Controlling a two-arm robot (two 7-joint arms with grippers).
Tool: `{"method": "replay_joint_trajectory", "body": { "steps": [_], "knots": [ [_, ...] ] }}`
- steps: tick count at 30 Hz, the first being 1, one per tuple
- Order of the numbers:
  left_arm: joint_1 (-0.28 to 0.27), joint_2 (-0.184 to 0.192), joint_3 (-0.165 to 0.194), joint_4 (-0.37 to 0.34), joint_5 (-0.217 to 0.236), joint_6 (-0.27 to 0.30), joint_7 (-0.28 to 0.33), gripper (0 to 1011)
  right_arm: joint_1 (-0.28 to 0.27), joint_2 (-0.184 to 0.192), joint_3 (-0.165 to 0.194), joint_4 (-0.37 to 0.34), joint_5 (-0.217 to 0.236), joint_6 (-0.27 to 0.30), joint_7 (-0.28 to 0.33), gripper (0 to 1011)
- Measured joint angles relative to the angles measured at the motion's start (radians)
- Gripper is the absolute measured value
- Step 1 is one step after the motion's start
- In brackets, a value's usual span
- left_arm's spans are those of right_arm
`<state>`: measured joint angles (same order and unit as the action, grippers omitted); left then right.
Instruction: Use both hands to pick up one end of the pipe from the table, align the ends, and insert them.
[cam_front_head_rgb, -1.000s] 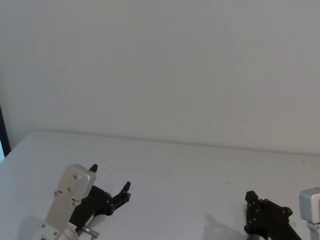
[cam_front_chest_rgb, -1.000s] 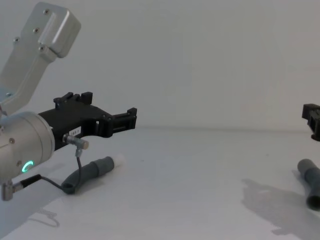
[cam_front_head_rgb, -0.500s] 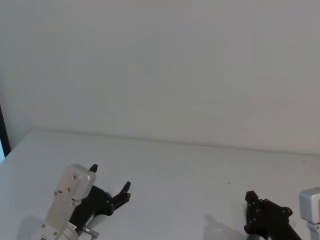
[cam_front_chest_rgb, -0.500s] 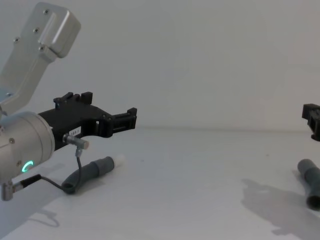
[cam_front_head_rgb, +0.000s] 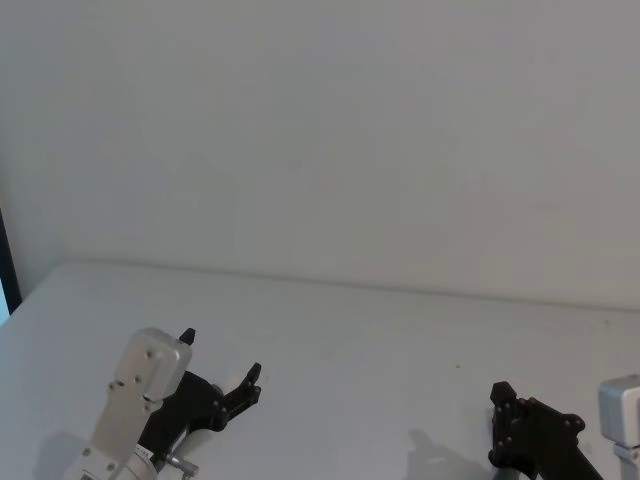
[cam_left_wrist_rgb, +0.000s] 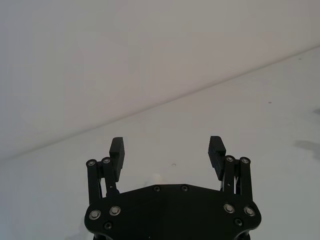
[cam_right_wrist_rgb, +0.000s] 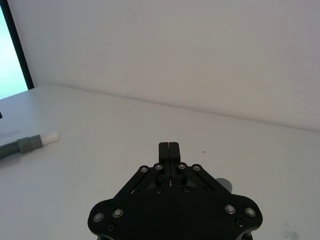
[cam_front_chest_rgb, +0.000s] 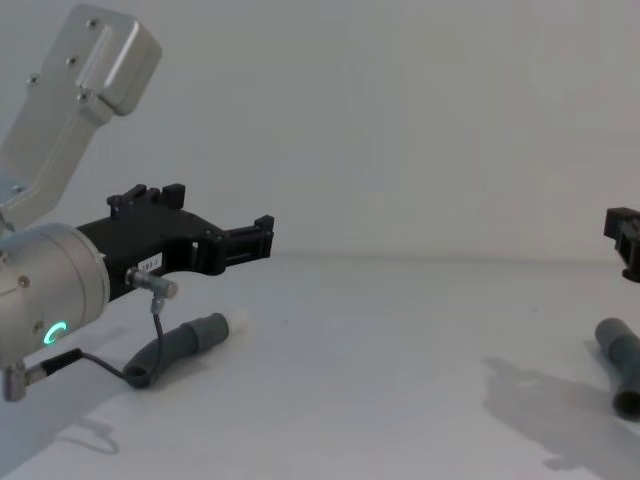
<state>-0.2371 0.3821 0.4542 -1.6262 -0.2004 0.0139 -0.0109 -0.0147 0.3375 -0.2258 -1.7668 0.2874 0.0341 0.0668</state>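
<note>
One pipe piece (cam_front_chest_rgb: 196, 333) lies on the white table (cam_front_chest_rgb: 380, 390) at the left; its narrow grey cuff ends in a white tip (cam_front_chest_rgb: 238, 322). The right wrist view shows that piece (cam_right_wrist_rgb: 29, 143) too, with its ribbed hose. The other pipe piece (cam_front_chest_rgb: 622, 366), with a plain grey cuff, lies at the right edge. My left gripper (cam_left_wrist_rgb: 166, 149) hovers open and empty above the left piece (cam_front_chest_rgb: 218, 212) (cam_front_head_rgb: 221, 354). My right gripper (cam_right_wrist_rgb: 170, 145) is shut and empty above the right piece (cam_front_head_rgb: 502, 392) (cam_front_chest_rgb: 622, 222).
A thin black cable (cam_front_chest_rgb: 108, 368) loops from my left wrist down beside the left pipe piece. A plain white wall (cam_front_head_rgb: 320, 130) rises behind the table's far edge. A dark vertical edge (cam_front_head_rgb: 8, 262) stands at the far left.
</note>
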Motion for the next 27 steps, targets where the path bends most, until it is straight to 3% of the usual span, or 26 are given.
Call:
{"method": "replay_joint_trajectory", "body": {
  "steps": [27],
  "knots": [
    [0.0,0.0,0.0,0.0,0.0,0.0,0.0,1002,0.0,0.0,0.0,0.0,0.0,0.0,0.0,0]
  ]
}}
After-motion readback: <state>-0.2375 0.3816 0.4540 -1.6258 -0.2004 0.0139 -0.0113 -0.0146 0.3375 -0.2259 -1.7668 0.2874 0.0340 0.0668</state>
